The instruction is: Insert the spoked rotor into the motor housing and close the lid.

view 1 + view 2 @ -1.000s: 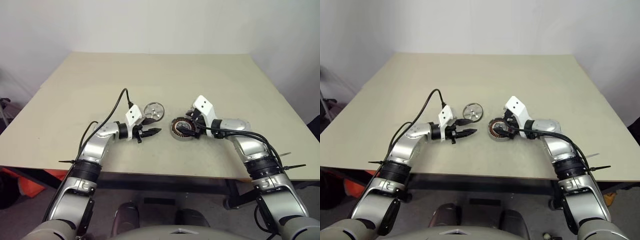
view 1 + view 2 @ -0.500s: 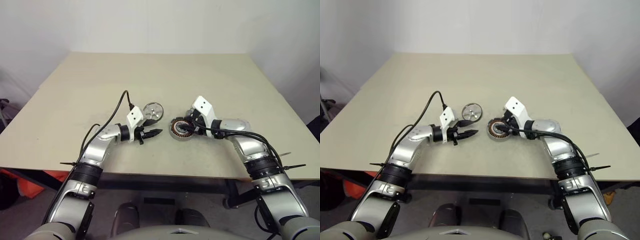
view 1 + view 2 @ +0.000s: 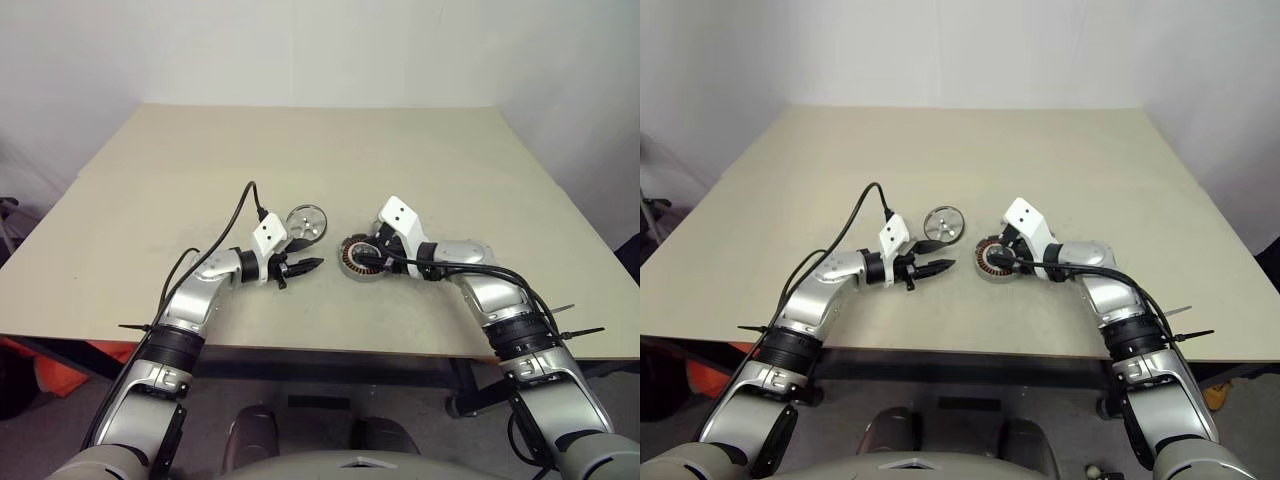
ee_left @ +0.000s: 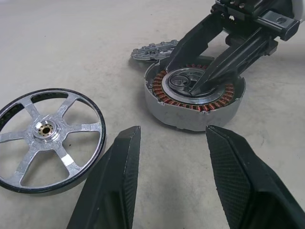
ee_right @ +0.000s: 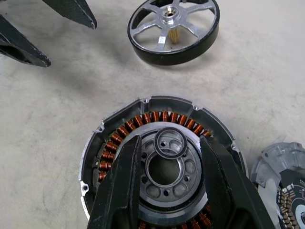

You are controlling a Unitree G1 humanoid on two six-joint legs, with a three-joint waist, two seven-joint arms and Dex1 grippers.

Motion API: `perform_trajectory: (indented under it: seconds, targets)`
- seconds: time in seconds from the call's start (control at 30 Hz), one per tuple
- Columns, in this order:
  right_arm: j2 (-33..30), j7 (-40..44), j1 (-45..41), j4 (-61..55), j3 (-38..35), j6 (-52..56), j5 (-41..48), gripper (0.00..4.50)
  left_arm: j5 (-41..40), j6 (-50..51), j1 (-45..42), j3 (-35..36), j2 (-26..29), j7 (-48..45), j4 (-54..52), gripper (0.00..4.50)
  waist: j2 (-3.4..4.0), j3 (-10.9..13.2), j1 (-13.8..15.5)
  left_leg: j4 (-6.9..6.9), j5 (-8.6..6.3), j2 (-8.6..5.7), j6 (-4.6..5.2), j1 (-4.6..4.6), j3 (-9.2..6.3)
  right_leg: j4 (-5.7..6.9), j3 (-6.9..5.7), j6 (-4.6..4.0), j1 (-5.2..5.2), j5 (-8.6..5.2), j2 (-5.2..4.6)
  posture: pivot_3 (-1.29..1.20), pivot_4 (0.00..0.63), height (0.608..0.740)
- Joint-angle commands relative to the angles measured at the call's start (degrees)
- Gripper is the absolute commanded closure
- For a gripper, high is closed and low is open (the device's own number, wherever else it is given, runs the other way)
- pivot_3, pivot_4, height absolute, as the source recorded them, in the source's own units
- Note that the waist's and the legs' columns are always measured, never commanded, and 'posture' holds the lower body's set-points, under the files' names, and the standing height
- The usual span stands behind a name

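Beige tabletop [image 3: 420, 170]: your motor housing [image 5: 159, 181] sits at frame centre, right tool [image 5: 164, 164] fingers inside it, gripping nothing visible. Spoked rotor [image 4: 47, 138] lies beside your released left tool [image 4: 174, 157].

A beige table [image 3: 200, 170] stands before a white wall [image 3: 320, 50]; something orange [image 3: 60, 370] lies beneath it.

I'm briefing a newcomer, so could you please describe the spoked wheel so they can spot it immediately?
On the beige table, look just beyond the left gripper. The wheel lies flat there, apart from the round copper-wound housing to its right; it alone is shiny silver with open spokes and a dark rim.
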Motion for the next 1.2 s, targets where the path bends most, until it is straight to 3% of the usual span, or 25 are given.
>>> perform_trajectory:
  seconds: [0.03,0.1,0.6,1.2]
  targets:
    - [0.02,0.31,-1.70,0.07,-0.31,-0.66,-0.26,3.30,-0.62,-1.33,-0.20,0.25,0.49,0.62,-1.49,2.21,0.00,0.00,0.01,0.00,0.00,0.00,0.00,0.00,0.00,0.00,0.00,0.00,0.00,0.00,0.00,0.00,0.000,0.740]
    - [0.05,0.43,-1.78,0.23,-0.33,-0.69,-0.32,3.86,-0.61,-1.49,-0.21,0.21,0.51,0.75,-1.37,2.21,0.00,0.00,0.01,0.00,0.00,0.00,0.00,0.01,0.00,0.01,0.00,0.00,0.00,0.00,0.00,0.00,0.000,0.740]
    - [-3.33,3.87,-0.17,-5.81,-1.30,0.34,0.99,3.86,-0.43,-2.44,0.10,-0.51,0.37,1.51,-0.69,2.21,0.00,0.00,0.16,0.02,0.01,0.01,-0.01,0.03,0.00,0.05,0.01,0.00,0.02,0.00,0.01,0.00,0.000,0.740]
    - [-3.12,4.01,0.93,-3.27,-0.22,-0.27,-0.10,3.86,-0.34,-2.83,0.05,-0.78,0.46,1.59,-0.62,2.21,0.00,0.00,0.17,0.04,0.02,0.01,-0.03,0.08,0.00,0.12,0.04,-0.01,0.03,0.00,0.02,0.00,0.000,0.740]
